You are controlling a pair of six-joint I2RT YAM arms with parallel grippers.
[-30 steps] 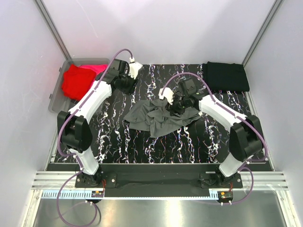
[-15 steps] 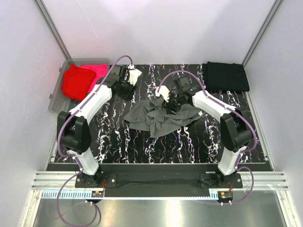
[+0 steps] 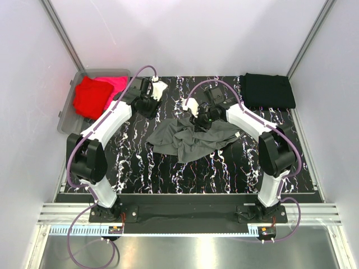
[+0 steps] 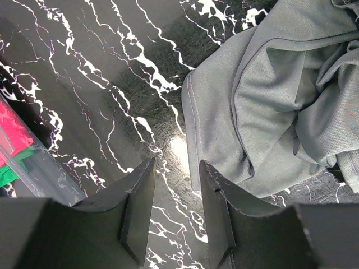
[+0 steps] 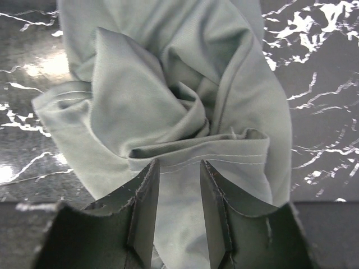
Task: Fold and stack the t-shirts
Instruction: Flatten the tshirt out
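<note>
The dark grey t-shirt [image 3: 188, 139] lies crumpled at the middle of the black marbled mat [image 3: 140, 165]. Its long axis runs roughly left to right across the top view, the right end tipped slightly up, with one lobe sagging toward the lower centre. Which end is the collar I cannot tell.

The right gripper [image 3: 202, 120] stands over the shirt's upper edge. In the right wrist view its fingers [image 5: 143, 207] are narrowly parted. A stitched hem band of the grey shirt [image 5: 168, 101] crosses just ahead of the tips, and cloth shows in the gap. Whether it is pinched I cannot tell.

The left gripper [image 3: 147, 106] is up and left of the shirt, clear of it. Its jaws are narrowly parted over bare mat, and the shirt's hemmed edge [image 4: 269, 101] lies just to the right of them.

Since a second ago the right gripper has slid up and to the left along the shirt. The left one has barely shifted, and the cloth keeps its shape.

A folded black t-shirt [image 3: 268, 91] sits at the mat's upper right corner. Red [image 3: 88, 98] and pink [image 3: 115, 82] shirts lie in the grey bin [image 3: 64, 120] at the upper left.
</note>
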